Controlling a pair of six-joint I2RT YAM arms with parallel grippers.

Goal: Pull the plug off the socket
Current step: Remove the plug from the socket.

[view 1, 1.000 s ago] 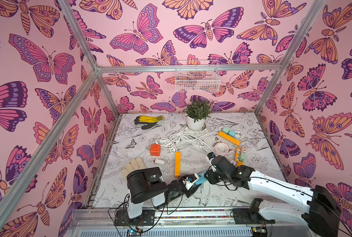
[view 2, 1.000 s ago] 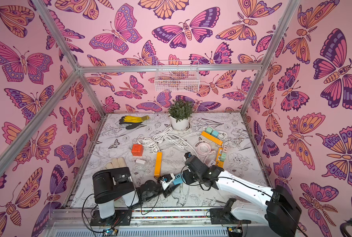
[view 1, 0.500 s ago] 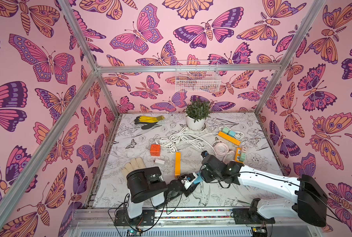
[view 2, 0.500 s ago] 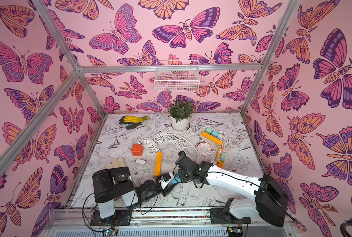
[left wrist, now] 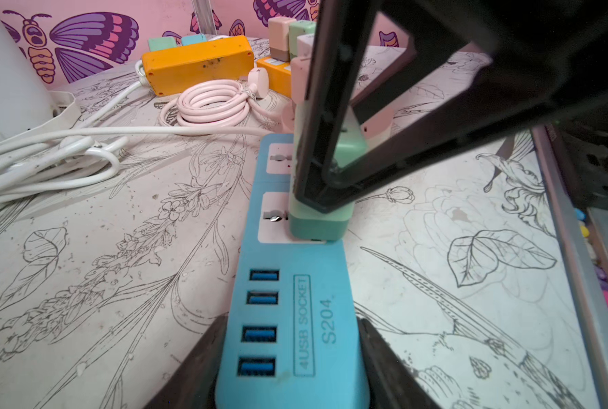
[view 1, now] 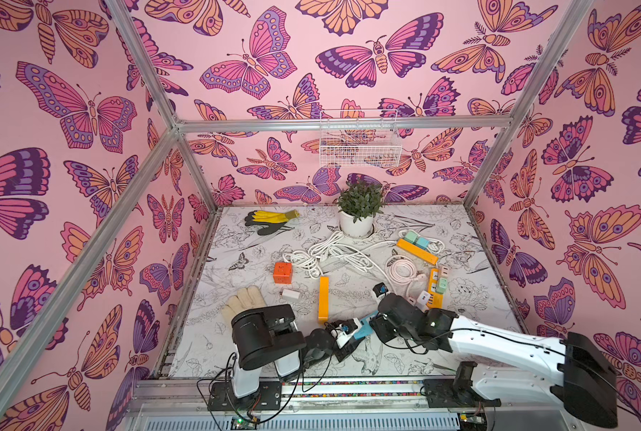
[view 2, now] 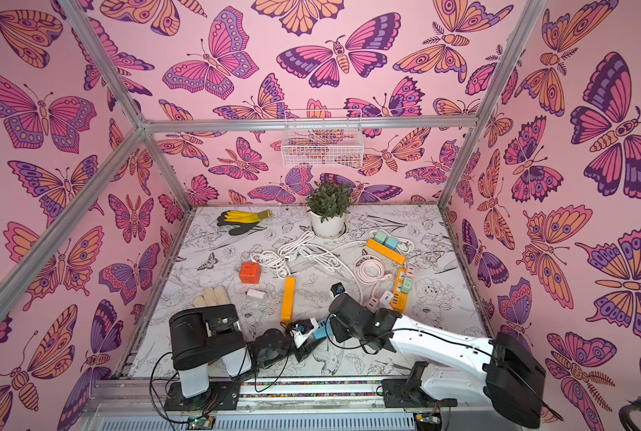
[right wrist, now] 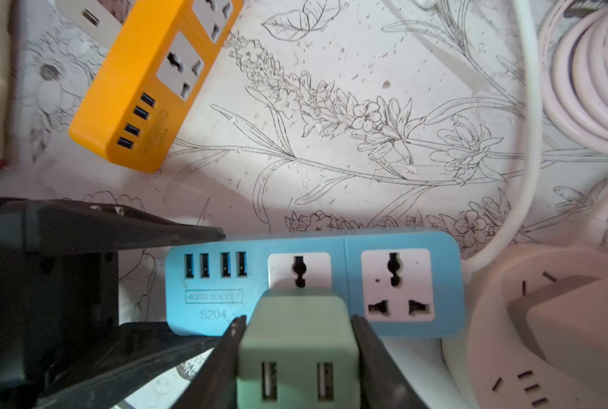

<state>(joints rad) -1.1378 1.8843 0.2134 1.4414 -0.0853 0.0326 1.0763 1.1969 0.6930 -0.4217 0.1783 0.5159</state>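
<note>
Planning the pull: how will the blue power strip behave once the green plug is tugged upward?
The blue power strip looks like light, stiff plastic, so it would likely lift with the green plug unless the left gripper clamps it firmly. Its smooth sides might slip in that grip.

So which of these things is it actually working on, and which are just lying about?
In use: green plug, blue power strip, right pincer on the plug, left pincer holding the strip.
Lying about: orange power strips, white cables, pink coiled cable, potted plant, yellow gloves, orange cube socket.

Potted plant (view 1: 360, 203), yellow gloves (view 1: 272, 217), orange cube (view 1: 282, 272)
</note>
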